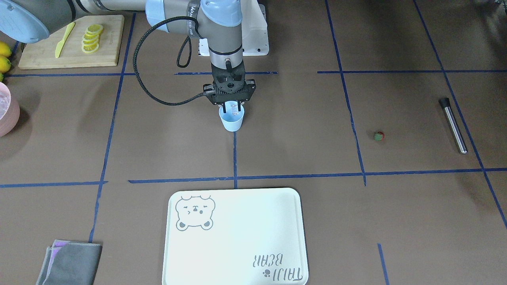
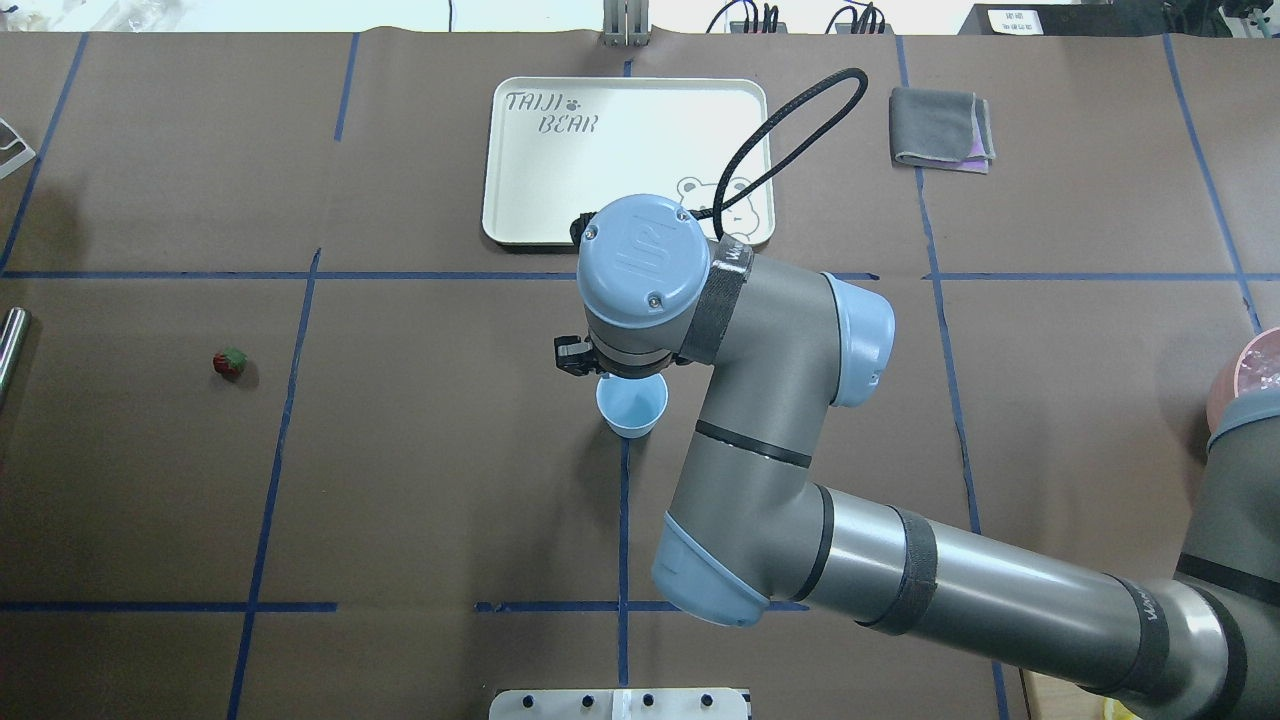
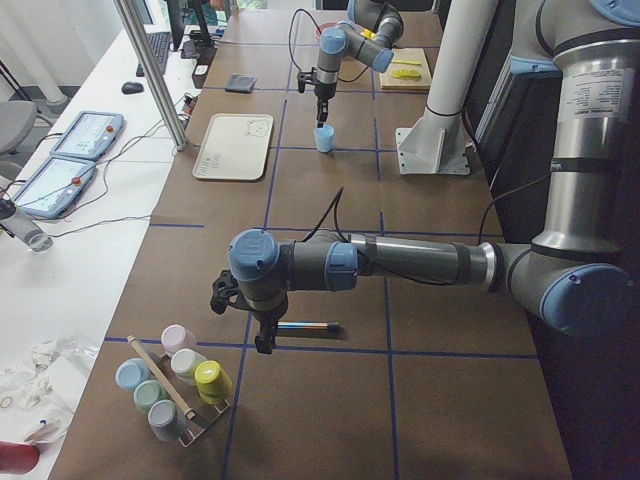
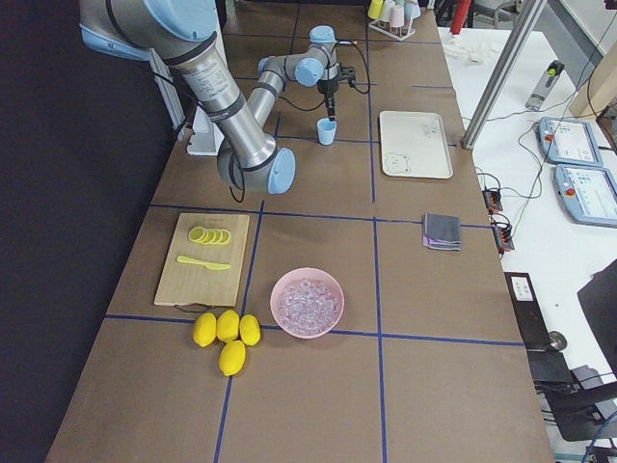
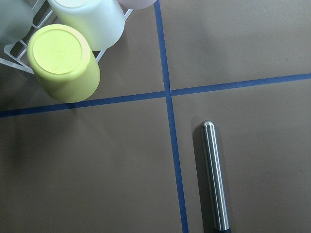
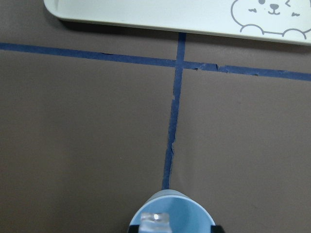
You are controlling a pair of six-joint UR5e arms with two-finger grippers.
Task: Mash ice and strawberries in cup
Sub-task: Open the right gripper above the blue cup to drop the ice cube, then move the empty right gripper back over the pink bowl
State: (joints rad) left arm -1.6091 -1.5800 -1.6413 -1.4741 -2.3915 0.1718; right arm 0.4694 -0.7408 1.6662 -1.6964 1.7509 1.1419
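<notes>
The pale blue cup (image 1: 231, 120) (image 2: 631, 408) stands upright at the table's middle. My right gripper (image 1: 232, 106) hangs straight above its mouth. A clear ice cube (image 6: 155, 223) sits between the fingers, which stand wider apart than the cube, so the gripper looks open. More ice fills the pink bowl (image 4: 308, 301). The strawberry (image 1: 379, 136) (image 2: 230, 362) lies alone on the table, far from both grippers. My left gripper (image 3: 245, 318) hovers over a steel muddler (image 5: 214, 177). Its fingers show only in the exterior left view, so I cannot tell its state.
A white bear tray (image 1: 235, 237) lies beyond the cup. A cutting board (image 4: 204, 258) carries lemon slices and a yellow knife, with whole lemons (image 4: 227, 333) beside it. A grey cloth (image 2: 942, 128) lies folded near the tray. A rack of coloured cups (image 3: 175, 380) stands near the left gripper.
</notes>
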